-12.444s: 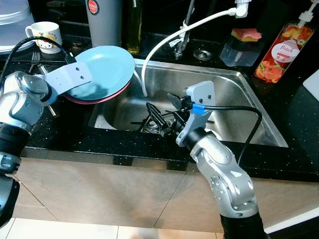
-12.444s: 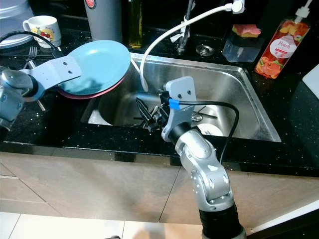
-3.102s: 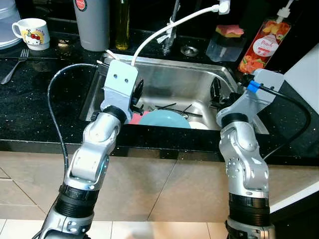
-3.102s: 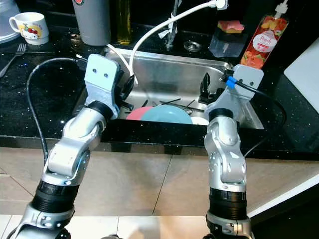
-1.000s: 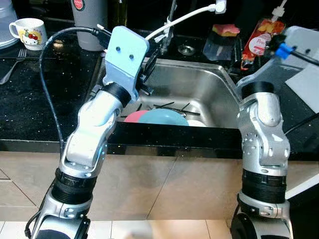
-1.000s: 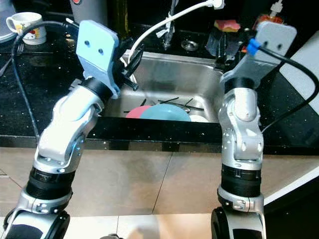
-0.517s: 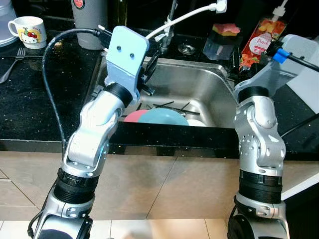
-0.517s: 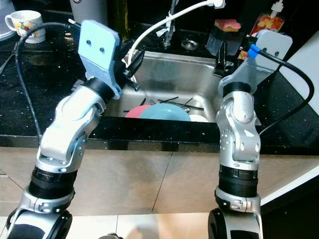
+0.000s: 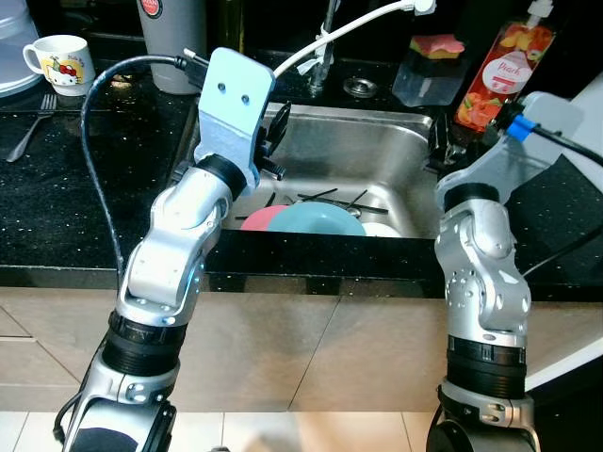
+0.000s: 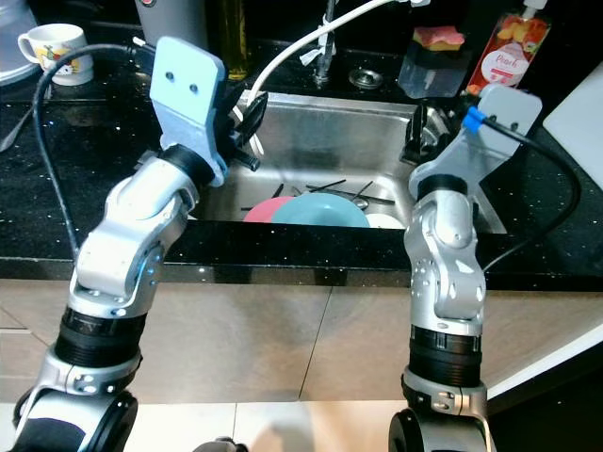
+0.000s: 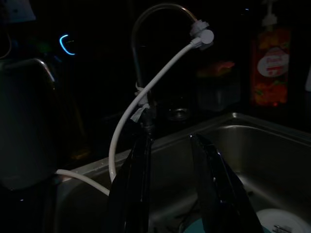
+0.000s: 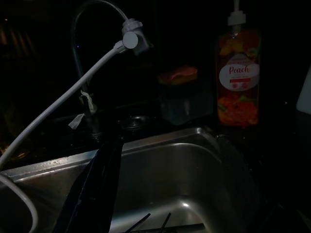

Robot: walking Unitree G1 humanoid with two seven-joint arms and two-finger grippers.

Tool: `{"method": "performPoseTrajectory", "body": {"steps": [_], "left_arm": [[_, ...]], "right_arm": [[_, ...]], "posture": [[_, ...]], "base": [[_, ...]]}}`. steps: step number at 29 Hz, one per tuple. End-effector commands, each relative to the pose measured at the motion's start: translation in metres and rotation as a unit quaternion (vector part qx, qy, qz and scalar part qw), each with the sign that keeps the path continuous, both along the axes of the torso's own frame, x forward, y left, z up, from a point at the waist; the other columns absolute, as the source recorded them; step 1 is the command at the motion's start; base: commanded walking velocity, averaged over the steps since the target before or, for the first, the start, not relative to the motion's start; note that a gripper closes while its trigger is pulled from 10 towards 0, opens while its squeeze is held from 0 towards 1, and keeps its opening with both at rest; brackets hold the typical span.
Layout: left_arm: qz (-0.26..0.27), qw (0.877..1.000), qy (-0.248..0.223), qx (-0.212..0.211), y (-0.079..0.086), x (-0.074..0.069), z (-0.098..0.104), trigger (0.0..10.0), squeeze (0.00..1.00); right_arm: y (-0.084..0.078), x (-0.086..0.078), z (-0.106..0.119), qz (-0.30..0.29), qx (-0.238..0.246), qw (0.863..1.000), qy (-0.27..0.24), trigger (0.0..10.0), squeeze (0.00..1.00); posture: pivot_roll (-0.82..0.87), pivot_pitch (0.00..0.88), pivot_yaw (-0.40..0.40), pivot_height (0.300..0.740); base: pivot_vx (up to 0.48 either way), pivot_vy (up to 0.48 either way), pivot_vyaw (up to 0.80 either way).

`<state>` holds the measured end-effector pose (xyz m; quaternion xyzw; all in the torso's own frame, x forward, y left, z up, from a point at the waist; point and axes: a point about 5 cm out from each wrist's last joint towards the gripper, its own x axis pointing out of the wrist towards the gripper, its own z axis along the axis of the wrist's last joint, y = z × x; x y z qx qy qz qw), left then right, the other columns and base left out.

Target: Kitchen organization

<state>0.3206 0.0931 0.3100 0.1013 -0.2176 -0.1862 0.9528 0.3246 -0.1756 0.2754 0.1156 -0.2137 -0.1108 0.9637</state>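
A light blue plate (image 9: 318, 218) lies in the steel sink (image 9: 377, 155), overlapping a pink plate (image 9: 256, 219) on its left. Dark utensils (image 9: 325, 196) lie behind them, and a small white dish (image 9: 379, 229) sits at the blue plate's right. My left gripper (image 9: 275, 143) hovers over the sink's left part, above the plates; in the left wrist view it (image 11: 170, 141) is open with nothing between its fingers. At the sink's right rim my right gripper (image 9: 439, 143) is held open and empty, pointing toward the sponge holder.
A white hose (image 9: 330, 42) runs from the faucet into the sink. On the black counter at left are a mug (image 9: 61, 58), a fork (image 9: 33, 127), a grey canister (image 9: 171, 38). Behind the sink stand a sponge holder (image 9: 429, 71) and a peach soap bottle (image 9: 497, 71).
My right arm has come up from above the front of the sink to the sink's right rim. The left arm has moved up and over the sink. The plates have gone from the sink's left edge into the sink.
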Motion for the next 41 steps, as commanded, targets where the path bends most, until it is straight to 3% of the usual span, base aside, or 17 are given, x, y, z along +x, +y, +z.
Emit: {"method": "performPoseTrajectory", "body": {"steps": [1, 11, 22, 41], "left_arm": [[0.005, 1.000, 0.021, 0.010, -0.001, 0.007, -0.011, 10.0, 0.00], [-0.002, 0.999, 0.044, 0.010, -0.008, 0.019, -0.032, 10.0, 0.00], [-0.020, 0.999, 0.032, 0.007, -0.006, 0.023, -0.025, 10.0, 0.00], [-0.022, 0.999, 0.036, -0.010, -0.010, 0.020, -0.030, 10.0, 0.00]], "right_arm": [[-0.001, -0.005, -0.004, -0.011, -0.013, 1.000, 0.004, 10.0, 0.00], [-0.009, -0.017, -0.021, -0.029, -0.049, 0.997, 0.042, 10.0, 0.00], [-0.005, -0.018, -0.021, -0.034, -0.054, 0.997, 0.041, 10.0, 0.00], [0.000, -0.014, -0.020, -0.017, -0.057, 0.997, 0.042, 10.0, 0.00]], "posture": [[0.25, 0.055, -0.037, 0.740], [0.19, 0.056, -0.020, 0.740], [0.19, 0.060, -0.024, 0.740], [0.19, 0.056, -0.053, 0.740]], "base": [[0.000, 0.000, 0.00], [0.000, 0.000, 0.00], [0.000, 0.000, 0.00], [0.000, 0.000, 0.00]]}}
